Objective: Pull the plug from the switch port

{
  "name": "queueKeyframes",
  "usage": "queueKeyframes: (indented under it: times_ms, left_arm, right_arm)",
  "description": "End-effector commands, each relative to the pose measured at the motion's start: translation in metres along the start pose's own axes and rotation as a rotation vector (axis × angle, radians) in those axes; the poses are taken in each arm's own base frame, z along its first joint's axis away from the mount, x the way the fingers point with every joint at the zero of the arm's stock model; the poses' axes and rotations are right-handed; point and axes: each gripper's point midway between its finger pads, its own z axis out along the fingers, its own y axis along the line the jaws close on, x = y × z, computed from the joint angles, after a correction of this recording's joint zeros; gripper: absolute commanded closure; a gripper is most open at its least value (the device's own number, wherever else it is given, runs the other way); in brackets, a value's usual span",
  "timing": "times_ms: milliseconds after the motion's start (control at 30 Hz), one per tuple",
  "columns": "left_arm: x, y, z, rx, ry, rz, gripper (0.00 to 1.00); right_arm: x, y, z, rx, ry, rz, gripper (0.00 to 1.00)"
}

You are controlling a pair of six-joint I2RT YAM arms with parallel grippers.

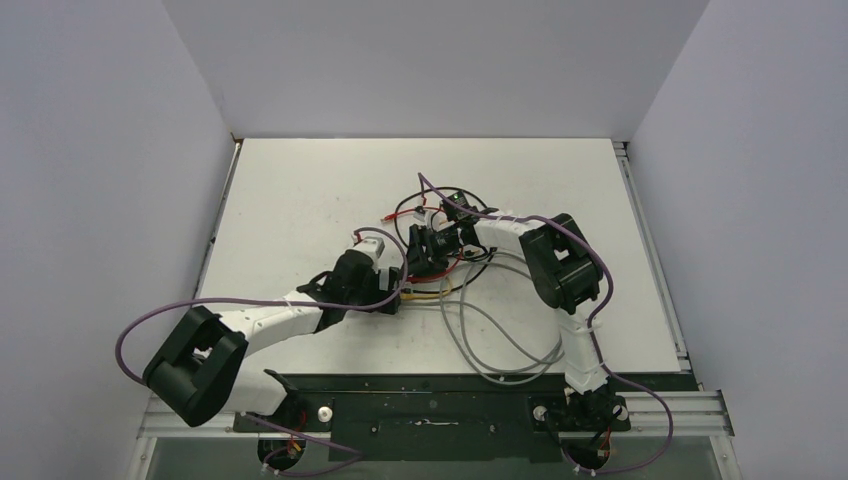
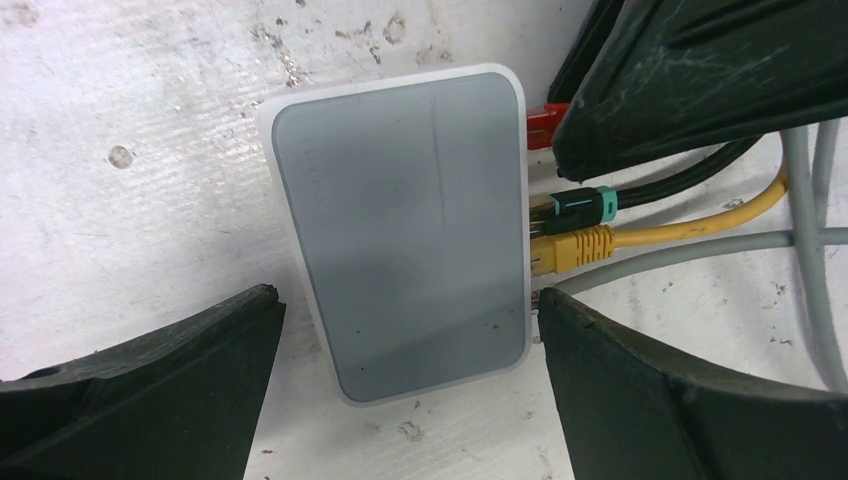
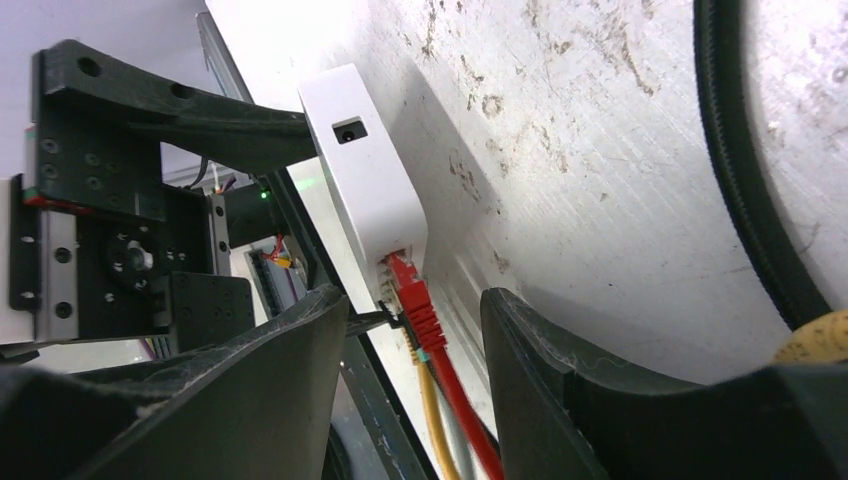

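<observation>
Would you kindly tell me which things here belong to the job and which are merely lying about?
Job: flat pale grey rounded plastic switch box; red plastic plug in its port; right gripper straddling that plug; left gripper flanking the box.
Bystanders: yellow plug; teal-collared black plug; loose grey cables.

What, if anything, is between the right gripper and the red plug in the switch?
Nothing visible. The red plug sits in the switch, in the gap between the open fingers of the right gripper, neither touching it. The yellow cable runs just beside it.
</observation>
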Motion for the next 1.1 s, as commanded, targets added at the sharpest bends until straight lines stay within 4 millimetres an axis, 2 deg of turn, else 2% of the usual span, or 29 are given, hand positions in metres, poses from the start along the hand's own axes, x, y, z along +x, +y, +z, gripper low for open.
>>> queueKeyframes:
  times_ms: [0, 33, 100, 267, 333, 600, 900, 1000, 1067]
  left_arm:
    - [-0.019, -0.010, 0.005, 0.004, -0.041, 0.014, 0.00]
    - [-0.019, -0.010, 0.005, 0.001, -0.039, 0.017, 0.00]
    - [-0.018, -0.009, 0.005, -0.001, -0.036, 0.019, 0.07]
    - [-0.021, -0.013, 0.001, 0.014, -0.046, 0.014, 0.11]
    - [-0.015, -0.012, -0.002, 0.014, -0.021, 0.017, 0.15]
    - [-0.022, -0.013, -0.013, 0.020, -0.042, 0.013, 0.17]
    - [-0.019, -0.019, -0.012, 0.049, -0.014, 0.017, 0.36]
    - [-0.016, -0.019, -0.010, 0.050, 0.000, 0.016, 0.35]
    - [-0.017, -0.020, -0.011, 0.049, -0.001, 0.016, 0.29]
  right_arm:
    - [-0.012, 0.033, -0.018, -0.058, -0.048, -0.081, 0.49]
    - [-0.012, 0.033, -0.018, -0.059, -0.049, -0.082, 0.49]
    - [-0.012, 0.034, -0.018, -0.058, -0.051, -0.084, 0.50]
    - [-0.013, 0.035, -0.020, -0.064, -0.056, -0.087, 0.53]
    - [-0.013, 0.035, -0.019, -0.067, -0.058, -0.085, 0.55]
    - [-0.015, 0.037, -0.019, -0.086, -0.065, -0.084, 0.57]
    - [-0.014, 0.037, -0.014, -0.106, -0.067, -0.074, 0.62]
    - [-0.013, 0.036, -0.013, -0.107, -0.063, -0.074, 0.62]
    - [-0.013, 0.036, -0.011, -0.109, -0.061, -0.072, 0.63]
